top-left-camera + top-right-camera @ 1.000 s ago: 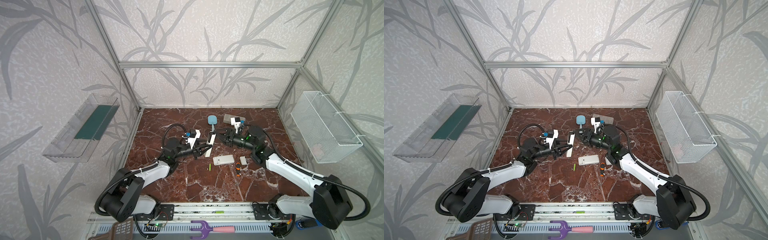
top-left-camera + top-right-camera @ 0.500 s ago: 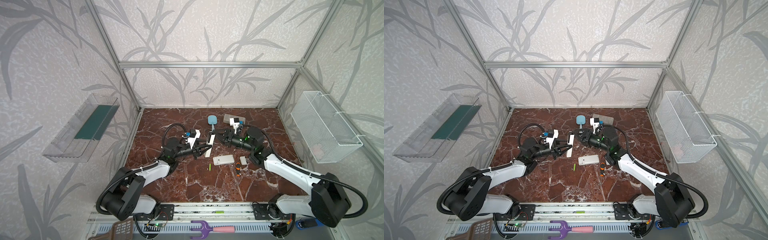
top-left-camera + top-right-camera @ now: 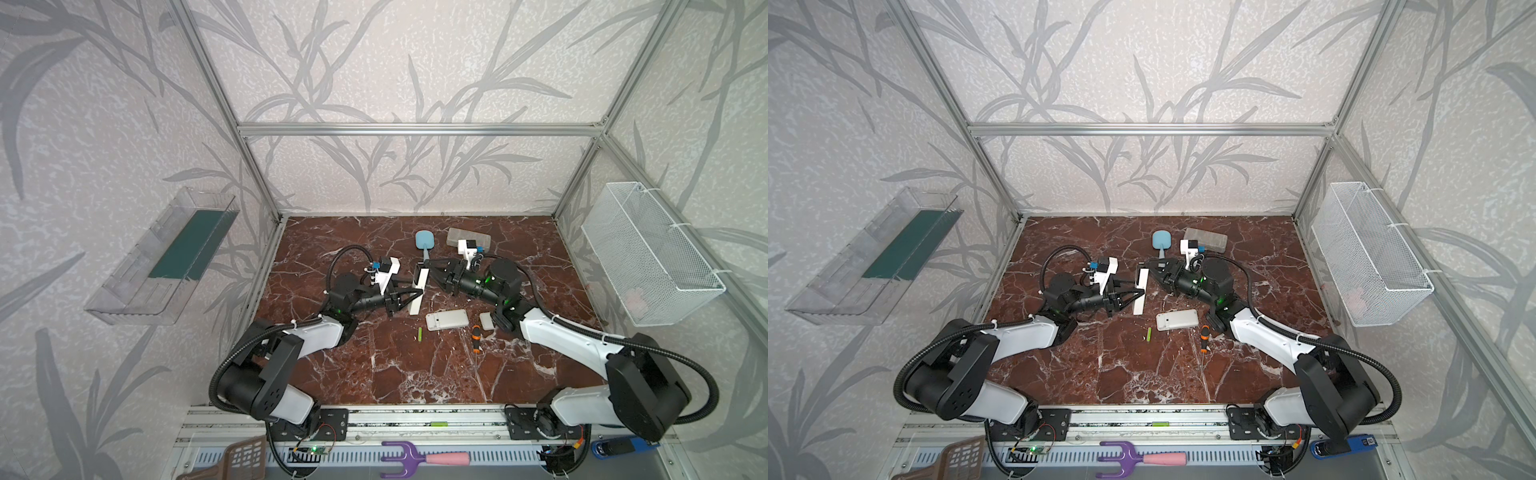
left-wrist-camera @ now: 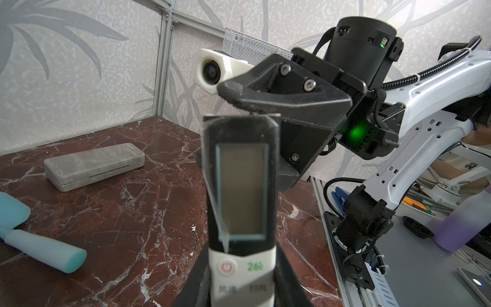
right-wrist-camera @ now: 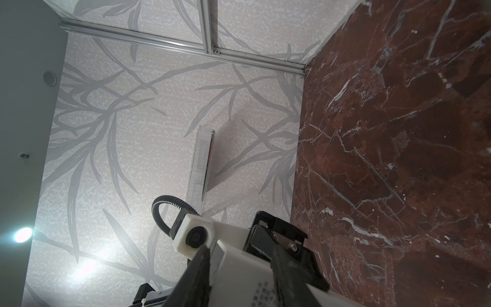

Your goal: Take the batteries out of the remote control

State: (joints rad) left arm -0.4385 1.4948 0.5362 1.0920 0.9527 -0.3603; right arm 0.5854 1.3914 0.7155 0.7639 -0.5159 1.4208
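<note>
A long white remote control (image 3: 420, 282) with a grey screen (image 4: 240, 186) is held off the marble floor, near upright, between both arms. My left gripper (image 3: 417, 296) (image 4: 241, 255) is shut on its lower part, by the red power button. At the far end, my right gripper (image 3: 426, 266) (image 5: 240, 252) is part open around the remote's white body (image 5: 247, 281), one finger on each side. A single lime-green battery (image 3: 420, 334) (image 3: 1149, 334) lies on the floor in front of the remote. The battery compartment is hidden.
A second white remote (image 3: 447, 320) lies flat beside a small white cover (image 3: 487, 321) and an orange-and-black screwdriver (image 3: 476, 334). A blue spatula (image 3: 424, 241) and grey case (image 3: 468, 237) lie behind. A wire basket (image 3: 648, 253) hangs right, a clear tray (image 3: 166, 257) left.
My right gripper has stayed at the remote's upper end and its jaws have narrowed around it. The left gripper and the remote have stayed in place.
</note>
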